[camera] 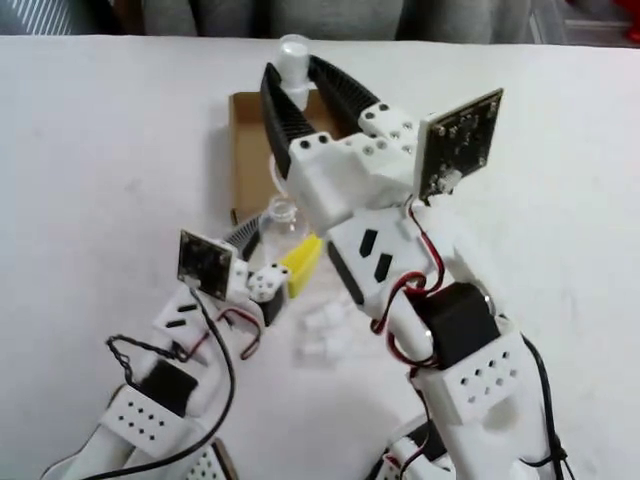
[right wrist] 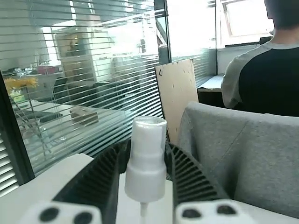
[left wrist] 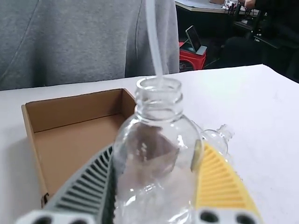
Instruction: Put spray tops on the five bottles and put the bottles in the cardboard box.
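While bottle [left wrist: 156, 154] is clamped upright by left gripper [left wrist: 154, 189] just beside cardboard box [left wrist: 74, 109], spray top [right wrist: 145, 154] is gripped by right gripper [right wrist: 146, 148] above. Dip tube [left wrist: 153, 42] is seen at bottle neck. Capping step judged in hand; straight lowering, then seating, required next.

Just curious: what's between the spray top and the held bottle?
A thin tube runs from the spray top to the bottle's mouth, in the left wrist view.
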